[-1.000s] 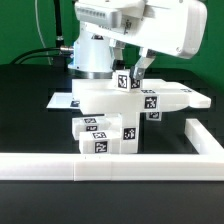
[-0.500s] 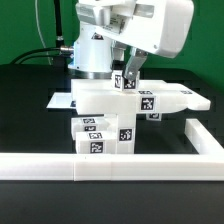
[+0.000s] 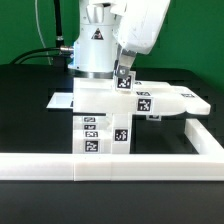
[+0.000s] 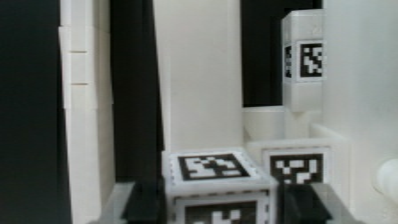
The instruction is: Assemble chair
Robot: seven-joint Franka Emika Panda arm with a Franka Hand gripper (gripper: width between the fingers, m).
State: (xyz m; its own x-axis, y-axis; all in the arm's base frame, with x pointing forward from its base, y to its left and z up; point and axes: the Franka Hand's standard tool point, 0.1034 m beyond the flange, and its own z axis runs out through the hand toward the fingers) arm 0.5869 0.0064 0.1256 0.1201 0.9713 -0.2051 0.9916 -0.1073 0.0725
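Observation:
In the exterior view the chair's joined parts stand mid-table: a flat white panel [image 3: 150, 99] lies across tagged blocks [image 3: 100, 135]. My gripper [image 3: 123, 84] reaches down at the panel's back edge and is shut on a small square tagged leg [image 3: 124, 80] that stands upright there. The wrist view has that leg [image 4: 214, 170] between my dark fingers [image 4: 146, 205], tags on its end and side, with my gripper [image 4: 217, 212] shut around it. Beyond it are a long white part [image 4: 196, 70] and another tagged leg [image 4: 306, 60].
A long white border rail [image 3: 100, 168] runs along the front and turns back on the exterior view's right [image 3: 205, 140]. A thin white sheet [image 3: 60, 101] pokes out behind the chair on the exterior view's left. The arm's base [image 3: 92, 50] stands behind, with black cables beside it.
My hand has turned on its own axis above the leg, its wide housing swinging from the exterior view's right toward the middle. The leg stays in the same spot, still gripped.

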